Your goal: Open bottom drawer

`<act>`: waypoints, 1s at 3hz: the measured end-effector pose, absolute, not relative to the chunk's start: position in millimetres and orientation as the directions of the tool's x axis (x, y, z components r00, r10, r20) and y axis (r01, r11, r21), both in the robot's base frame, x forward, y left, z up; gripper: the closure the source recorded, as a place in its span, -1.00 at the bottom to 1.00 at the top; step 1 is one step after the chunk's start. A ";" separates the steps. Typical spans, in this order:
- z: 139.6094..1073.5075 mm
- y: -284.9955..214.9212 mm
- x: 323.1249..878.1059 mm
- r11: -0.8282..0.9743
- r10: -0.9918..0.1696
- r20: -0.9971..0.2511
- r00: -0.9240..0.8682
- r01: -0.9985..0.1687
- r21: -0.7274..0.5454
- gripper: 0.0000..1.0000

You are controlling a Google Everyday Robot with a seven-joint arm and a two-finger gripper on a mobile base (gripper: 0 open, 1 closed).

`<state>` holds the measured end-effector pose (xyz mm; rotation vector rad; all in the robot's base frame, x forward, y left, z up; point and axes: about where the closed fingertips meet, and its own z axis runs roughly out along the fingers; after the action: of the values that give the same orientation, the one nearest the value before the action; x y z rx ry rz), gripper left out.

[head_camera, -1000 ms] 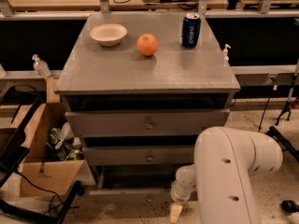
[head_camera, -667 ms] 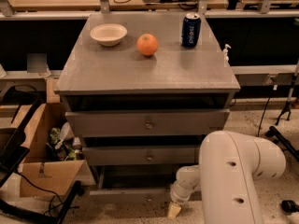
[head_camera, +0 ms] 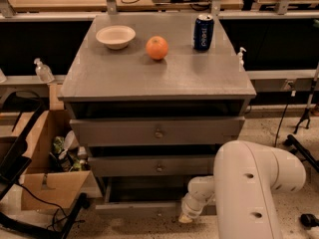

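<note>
Camera view shows the arm shifted slightly rightward since a second ago, the gripper (head_camera: 185, 216) low against the front of the bottom drawer (head_camera: 139, 209), its hold something I cannot tell, with that lowest drawer standing partly out; I judge no pull underway.

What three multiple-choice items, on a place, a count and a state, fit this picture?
1. Where is the hand? A. high in the air B. low, at the bottom drawer front C. out of view
2. How many drawers has the cabinet? A. one B. two C. three
3. How is the can? A. upright B. on its side C. crushed
Answers: 1 B, the hand is at the lowest front; 2 C, three grey fronts are stacked; 3 A, its lid faces up.
</note>
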<state>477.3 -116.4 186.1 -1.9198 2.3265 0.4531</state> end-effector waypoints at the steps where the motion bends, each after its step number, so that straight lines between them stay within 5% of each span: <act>1: 187.7 -116.4 477.4 0.165 -0.945 -0.256 -0.205 -0.972 0.169 1.00; 3: 187.7 -116.4 477.4 0.165 -0.945 -0.256 -0.205 -0.972 0.169 1.00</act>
<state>477.4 -116.4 187.7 -1.9198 2.3266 0.4532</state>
